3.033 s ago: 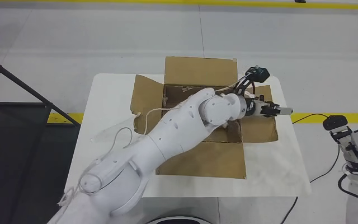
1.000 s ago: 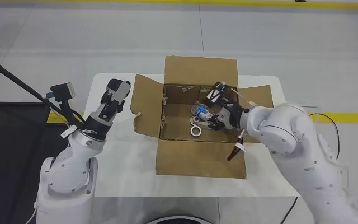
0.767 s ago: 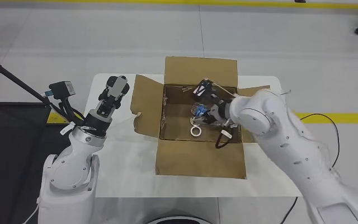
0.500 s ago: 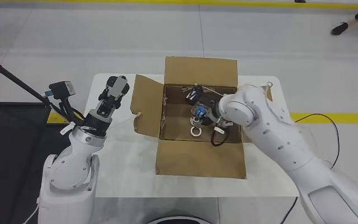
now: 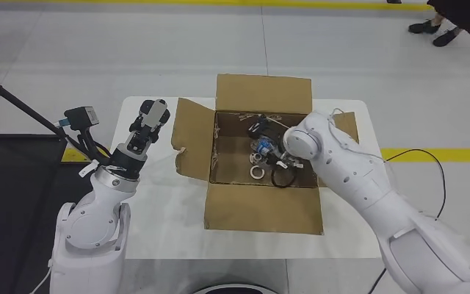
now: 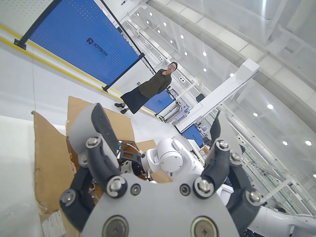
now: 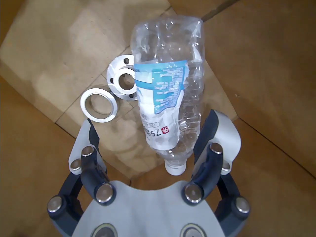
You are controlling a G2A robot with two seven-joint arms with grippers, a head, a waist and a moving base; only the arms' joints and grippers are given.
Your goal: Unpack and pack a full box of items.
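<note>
Bottle [image 7: 170,94] overlaps flange [image 7: 113,73], ring [image 7: 98,120] just beside, on box [image 7: 246,62] floor

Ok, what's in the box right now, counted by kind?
Bottle: 1
Flange: 1
Plain ring: 1
Total: 3 in view

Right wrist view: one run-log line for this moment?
right tool: open, either side of bottle in box | left tool: open, beside box | flange, ring: by bottle
</note>
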